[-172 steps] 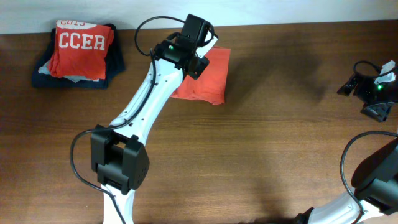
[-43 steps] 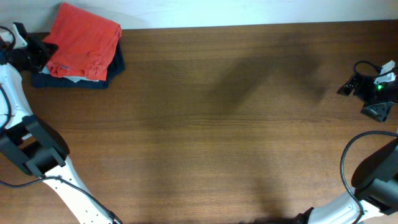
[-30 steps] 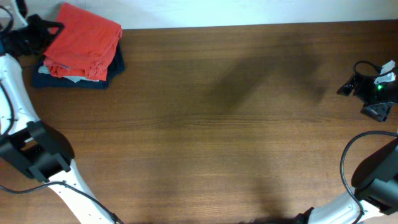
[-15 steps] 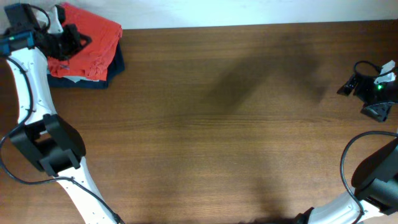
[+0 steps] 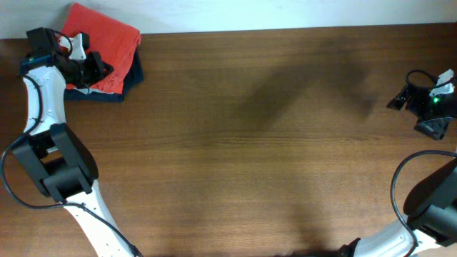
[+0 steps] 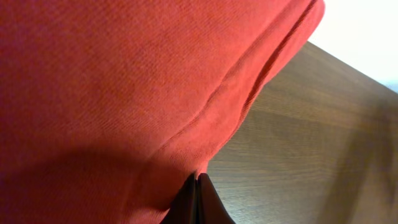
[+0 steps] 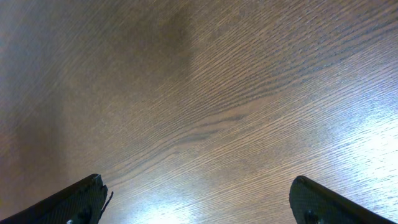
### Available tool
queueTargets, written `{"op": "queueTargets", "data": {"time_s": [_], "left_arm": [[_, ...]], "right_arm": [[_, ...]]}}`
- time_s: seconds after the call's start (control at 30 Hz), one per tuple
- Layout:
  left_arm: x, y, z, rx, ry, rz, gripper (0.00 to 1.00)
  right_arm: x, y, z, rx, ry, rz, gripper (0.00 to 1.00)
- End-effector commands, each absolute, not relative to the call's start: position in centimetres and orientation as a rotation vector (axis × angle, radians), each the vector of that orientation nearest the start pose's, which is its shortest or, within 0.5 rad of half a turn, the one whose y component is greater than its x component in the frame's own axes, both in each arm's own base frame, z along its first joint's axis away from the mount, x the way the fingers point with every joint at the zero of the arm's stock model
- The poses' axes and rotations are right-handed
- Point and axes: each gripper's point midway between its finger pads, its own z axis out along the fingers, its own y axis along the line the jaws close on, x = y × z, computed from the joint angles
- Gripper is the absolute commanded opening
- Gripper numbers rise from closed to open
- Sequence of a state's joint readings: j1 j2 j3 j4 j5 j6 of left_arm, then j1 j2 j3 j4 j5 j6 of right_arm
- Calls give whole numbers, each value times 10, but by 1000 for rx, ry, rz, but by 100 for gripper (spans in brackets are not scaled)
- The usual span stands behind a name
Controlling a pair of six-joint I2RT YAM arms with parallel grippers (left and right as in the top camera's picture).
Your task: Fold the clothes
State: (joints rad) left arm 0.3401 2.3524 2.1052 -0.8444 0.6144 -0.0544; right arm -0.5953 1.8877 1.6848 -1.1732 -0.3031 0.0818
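The folded shirt (image 5: 107, 34) tops the stack (image 5: 133, 71) in the table's (image 5: 250, 157) far-left corner, its rolled edge touching the left gripper (image 5: 98, 70), pinched shut with no cloth visibly between its tips; the right gripper (image 7: 196, 199), wide open and empty, sits well apart.

Pretty plain setup honestly: one big table (image 5: 271, 178) in dark brown wood grain fills nearly the whole overhead view, grain running left to right; along its far edge there's a pale, off-white strip (image 5: 285, 14) and I can't tell if that's wall or floor; the same pale area shows past the table edge in the left wrist view. Lighting looks soft and comes from above; a blurry dark shadow (image 5: 285, 93) sits on the far middle of the tabletop, and in the right wrist view the wood picks up bright whitish glare patches (image 7: 348, 143) near the lower edge.
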Motion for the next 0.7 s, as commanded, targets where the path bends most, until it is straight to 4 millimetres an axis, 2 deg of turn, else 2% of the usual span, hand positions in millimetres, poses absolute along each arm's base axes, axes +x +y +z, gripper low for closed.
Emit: {"op": "queueTargets", "data": {"time_s": [0.0,0.03,0.1,0.13,0.2,0.27,0.4,0.5,0.67], "left_arm": [[555,102,99,-300,2508,-663,1],[556,97,104,-282,2488,-704,1],[563,82,126,-212,2402,-828,1],[570,71,151,-169,2312,-942,1],[576,64,178,-155,2231,-1030,1],[583,62,202,-145,2165,-1070,1],[601,69,235,-150,2067,-1041,1],[614,78,246,-165,2013,-979,2],[631,108,230,-294,2027,-775,2]], "right_arm": [[360,-184,141,911,2705,335,98],[360,-184,141,911,2705,335,98],[361,-184,141,911,2705,335,99],[360,-184,141,911,2705,335,99],[360,-184,141,911,2705,335,99],[361,-184,141,910,2705,335,99],[360,-184,141,911,2705,335,99],[361,-184,141,910,2705,335,99],[361,-184,141,911,2705,336,99]]}}
